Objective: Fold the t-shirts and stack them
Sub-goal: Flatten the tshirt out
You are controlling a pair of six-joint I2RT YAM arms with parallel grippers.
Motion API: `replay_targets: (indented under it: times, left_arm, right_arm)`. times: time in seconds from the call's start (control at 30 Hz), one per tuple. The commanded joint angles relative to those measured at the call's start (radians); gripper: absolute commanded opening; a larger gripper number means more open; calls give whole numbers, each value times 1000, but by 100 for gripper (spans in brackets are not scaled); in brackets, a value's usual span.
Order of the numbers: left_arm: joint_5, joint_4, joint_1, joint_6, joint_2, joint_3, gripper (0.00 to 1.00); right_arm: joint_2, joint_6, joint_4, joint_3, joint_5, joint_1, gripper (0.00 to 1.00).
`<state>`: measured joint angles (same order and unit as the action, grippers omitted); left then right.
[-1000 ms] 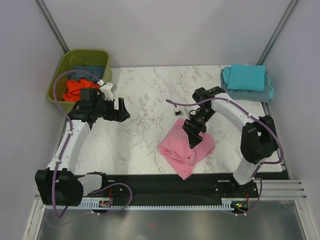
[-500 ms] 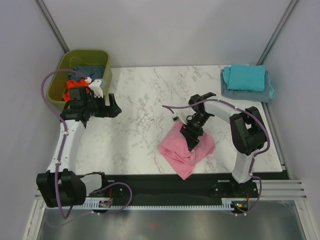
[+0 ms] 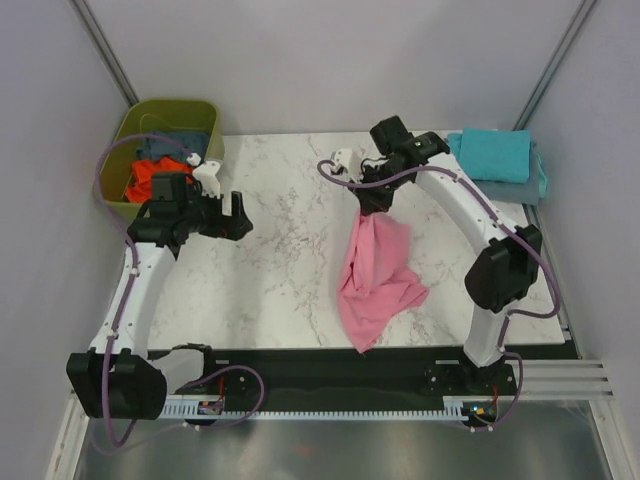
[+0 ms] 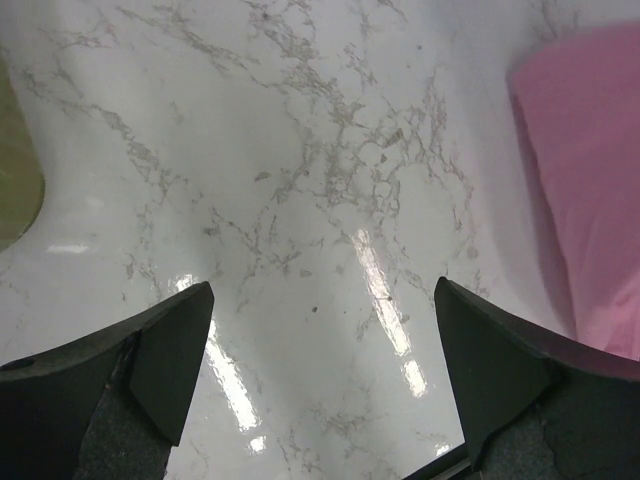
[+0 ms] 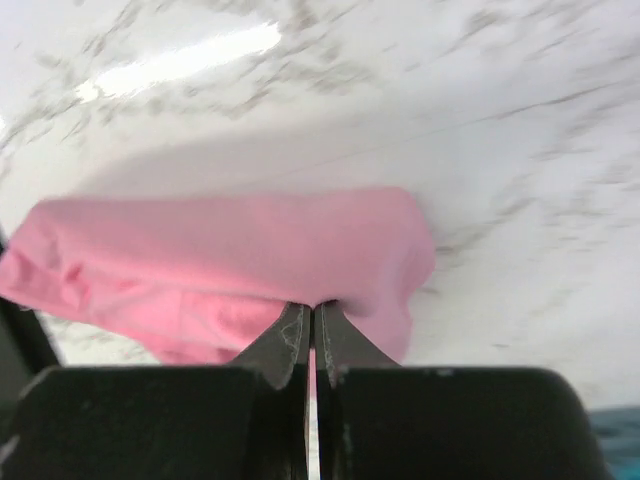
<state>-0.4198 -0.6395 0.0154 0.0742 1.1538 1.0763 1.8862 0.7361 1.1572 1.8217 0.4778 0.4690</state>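
Note:
A light pink t-shirt (image 3: 375,270) hangs stretched from my right gripper (image 3: 368,207), its lower part still resting on the marble table (image 3: 280,270). In the right wrist view the right gripper (image 5: 311,308) is shut on the pink t-shirt (image 5: 220,250), cloth pinched between its fingertips. A turquoise t-shirt (image 3: 492,155) lies folded on a slate blue one (image 3: 495,190) at the back right corner. An orange t-shirt (image 3: 150,178) and a dark blue one (image 3: 168,147) lie in the tub. My left gripper (image 3: 238,214) stands open above bare table (image 4: 320,330), with the pink cloth (image 4: 590,200) at its right.
The olive-green tub (image 3: 160,125) stands at the back left corner, just behind my left arm. Metal frame posts rise at both back corners. A black rail (image 3: 330,365) runs along the near table edge.
My right gripper shut on the pink t-shirt and rose toward the back, pulling the bunched cloth up into a long hanging shape. The left gripper shifted slightly near the tub.

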Motion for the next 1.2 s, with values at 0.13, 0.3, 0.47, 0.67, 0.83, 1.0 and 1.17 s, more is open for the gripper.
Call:
replay_targets:
  times: [0.13, 0.3, 0.47, 0.67, 0.83, 1.0, 1.17]
  left_arm:
    - [56, -54, -158, 164, 20, 68, 100]
    - [19, -61, -160, 151, 55, 128, 99]
    - [19, -61, -167, 151, 50, 139, 99]
    - [19, -61, -160, 151, 26, 126, 99]
    - [19, -61, -138, 151, 47, 151, 99]
    - [19, -61, -115, 151, 63, 165, 99]
    - [19, -61, -98, 151, 60, 160, 99]
  right_arm:
    - [-65, -178, -434, 53, -429, -26, 0]
    - [-76, -322, -610, -84, -567, -30, 94]
    - [-261, -299, -608, -310, -365, -32, 91]
    - [-440, -99, -435, -563, -9, 36, 81]
    - [-372, -25, -454, -656, 24, 92, 75]
    - [-274, 43, -518, -711, -16, 123, 72]
    - [-185, 62, -539, -674, -37, 122, 73]
